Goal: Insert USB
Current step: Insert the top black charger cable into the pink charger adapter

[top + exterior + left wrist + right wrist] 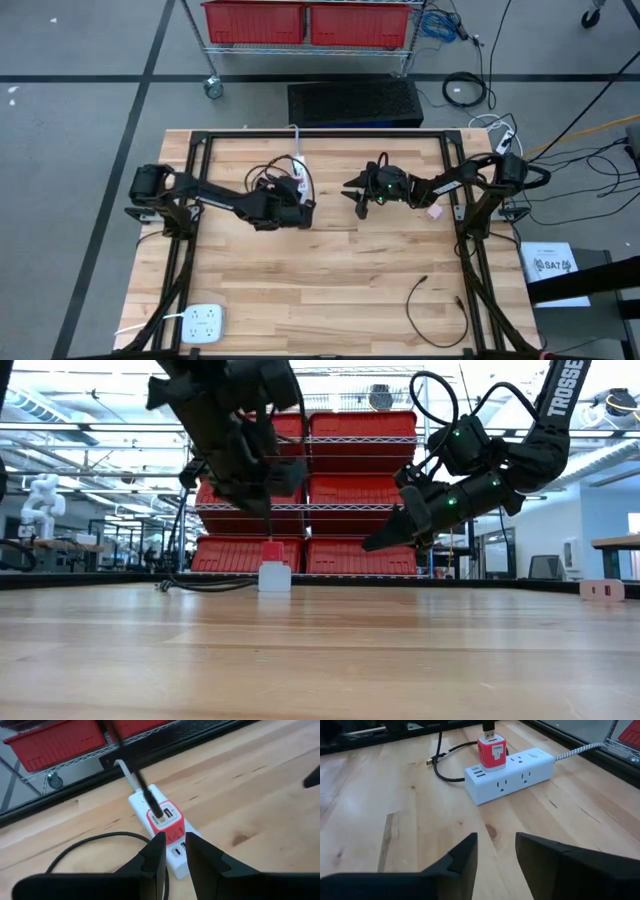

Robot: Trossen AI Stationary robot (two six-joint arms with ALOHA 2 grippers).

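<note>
Red charger carries the plug upright; left gripper, parted, hovers above steadying nothing, right gripper spread, clear.

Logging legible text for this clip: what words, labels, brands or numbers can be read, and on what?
"TROSSE": white letters running along the right arm in the low view, cut off by the picture's edge.
"SAT" or similar: print on the white sheet beside the table, too blurred to be sure.
Markings on the red charger and the white power strip: too small to read.
</note>
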